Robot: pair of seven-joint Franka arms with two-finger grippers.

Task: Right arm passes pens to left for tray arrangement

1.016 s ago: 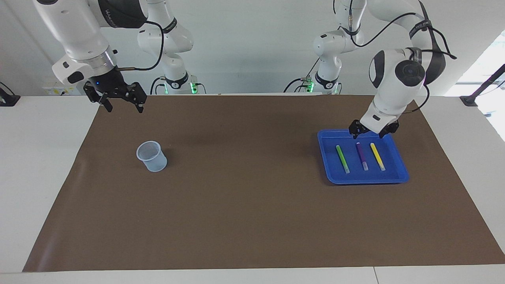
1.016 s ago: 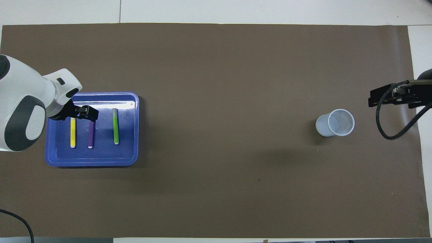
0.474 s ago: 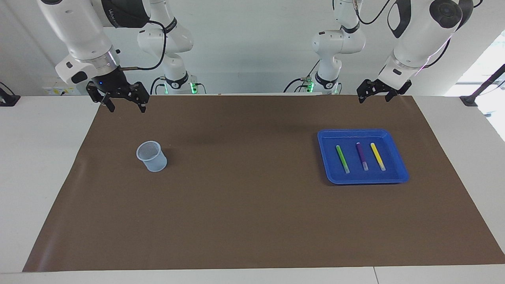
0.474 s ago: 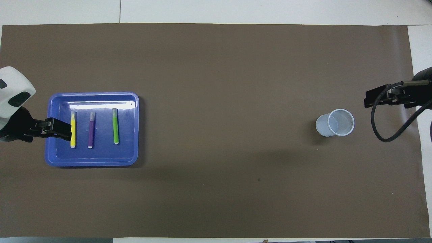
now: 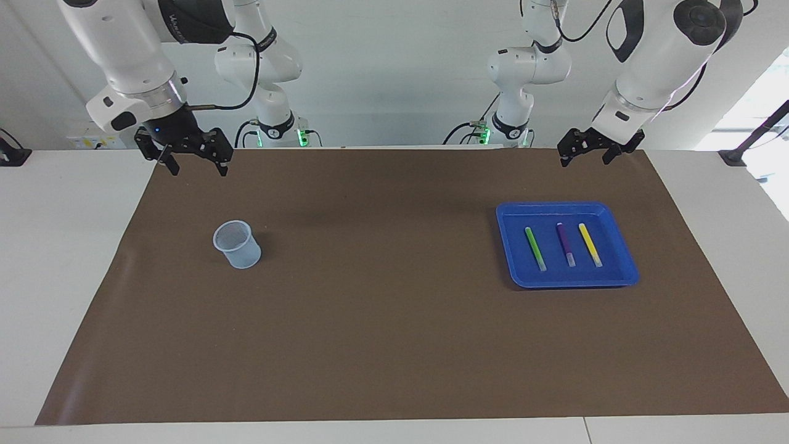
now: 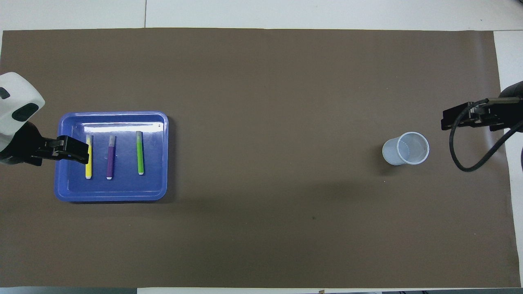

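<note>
Left pincer [image 5: 584, 153] raised in the air, spread wide and carrying nothing, hanging about midway between the surface's [image 5: 394, 345] front and back edges at the left arm's end, well above the tray [image 5: 509, 246]. Seen from overhead, covering the tray's rim on the side toward the left arm's end, but from the facing view clearly high and apart from it. Right pincer [image 5: 192, 161] likewise spread wide and bare, hanging near the middle of the brown mat's side at the right arm's end; waiting there. Outward from the left pincer: tray lying flat on the mat toward the left arm's end, with three pens inside, side by side and roughly parallel, none touching another: yellow pen [image 5: 590, 245] closest to the left arm's end, purple pen [image 5: 565, 244] just beside it in the middle, green pen [image 5: 535, 248] a little further apart toward the middle of the surface. Pale caps all pointing away from the robots. Outward from the right pincer: small translucent cup [image 5: 237, 244] standing upright on the mat, near that end, nothing visible inside. Judging by this layout, task looks essentially finished: all three pens laid in the tray, none left outside, nothing held. Probably only retreat to rest remaining. Left arm bent high with wrist angled down toward the surface; right arm similarly elevated, wrist pointing down.
</note>
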